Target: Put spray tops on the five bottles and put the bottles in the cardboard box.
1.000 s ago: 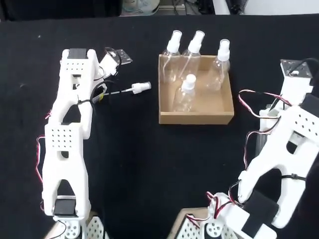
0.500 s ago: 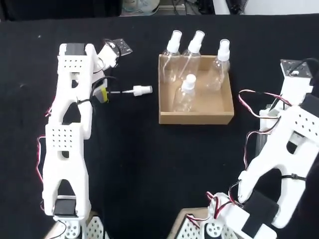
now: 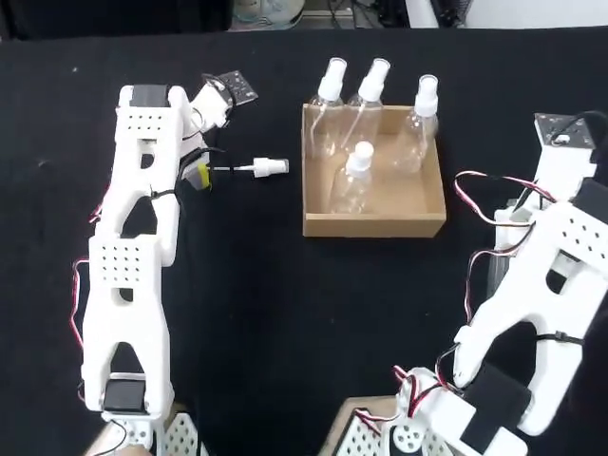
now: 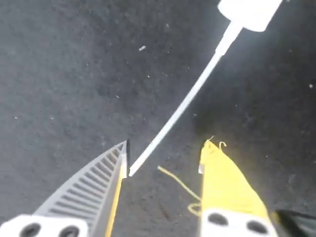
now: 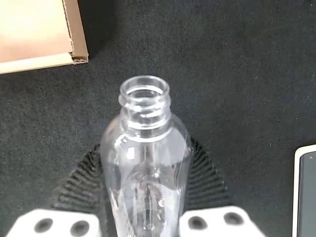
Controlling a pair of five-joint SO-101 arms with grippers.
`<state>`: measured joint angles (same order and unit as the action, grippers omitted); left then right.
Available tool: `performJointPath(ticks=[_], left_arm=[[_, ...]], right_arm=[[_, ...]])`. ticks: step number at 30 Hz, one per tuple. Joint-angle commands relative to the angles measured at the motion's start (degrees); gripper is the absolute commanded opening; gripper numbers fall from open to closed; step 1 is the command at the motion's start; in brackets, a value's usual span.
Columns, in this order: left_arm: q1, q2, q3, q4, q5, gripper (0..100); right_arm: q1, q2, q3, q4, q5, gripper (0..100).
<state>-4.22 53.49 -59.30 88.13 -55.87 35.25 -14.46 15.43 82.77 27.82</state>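
A white spray top (image 3: 270, 168) lies on the black table left of the cardboard box (image 3: 372, 226), its thin tube pointing at my left gripper (image 3: 201, 174). In the left wrist view the spray top (image 4: 249, 10) is ahead and the end of its tube rests against the tip of the grey finger (image 4: 106, 187). My left gripper (image 4: 166, 146) is open around that tube end. My right gripper (image 5: 145, 150) is shut on an upright clear bottle (image 5: 145, 123) with a bare open neck, near the box corner (image 5: 74, 49). Several capped bottles (image 3: 356, 176) stand in the box.
The right arm (image 3: 560, 247) stands at the table's right side, to the right of the box. A flat dark object with a white rim (image 5: 307, 192) lies on the table near the held bottle. Black cloth spreads between the arms in front of the box.
My left wrist has shifted a little toward the back of the table, and the spray top has barely moved. The right arm and its bottle have stayed still.
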Motion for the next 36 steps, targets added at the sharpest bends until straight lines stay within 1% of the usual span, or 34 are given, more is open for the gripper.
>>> performJointPath(ticks=[1, 3, 7, 13, 17, 20, 23, 29, 36], left_arm=[[-0.75, -0.88, -0.31, -2.02, -0.53, 23], [-0.75, -0.53, -0.22, -1.85, -0.53, 21], [-0.75, 2.81, -0.84, -1.76, -0.53, 13], [-1.19, 4.57, -0.48, -1.23, -0.53, 14], [-0.92, 3.25, -4.70, 5.63, -0.53, 9], [-0.75, 3.34, -10.33, 9.93, -0.53, 5], [-1.27, 4.57, -13.67, 10.20, -0.53, 7], [-2.07, 8.00, -15.08, 10.55, -0.62, 17], [-1.63, 7.56, -16.57, 10.55, -0.62, 17]], right_arm=[[-0.88, -2.86, -0.40, -1.05, -0.53, 1.1], [-0.88, -2.95, -0.40, -1.05, -0.44, 1.1], [-0.88, -2.77, -0.40, -1.05, -0.35, 1.1], [-0.88, -2.77, -0.40, -1.05, -0.35, 1.1], [-1.05, -2.77, -0.40, -1.05, -0.44, 1.1], [-2.73, -2.77, -0.13, -1.05, -0.53, 1.1], [-4.13, -2.77, -0.13, -0.79, -0.53, 1.1], [-4.48, -2.95, -0.31, -0.70, -0.62, 1.1], [-4.31, -3.21, -0.31, -0.79, -0.62, 1.1]])
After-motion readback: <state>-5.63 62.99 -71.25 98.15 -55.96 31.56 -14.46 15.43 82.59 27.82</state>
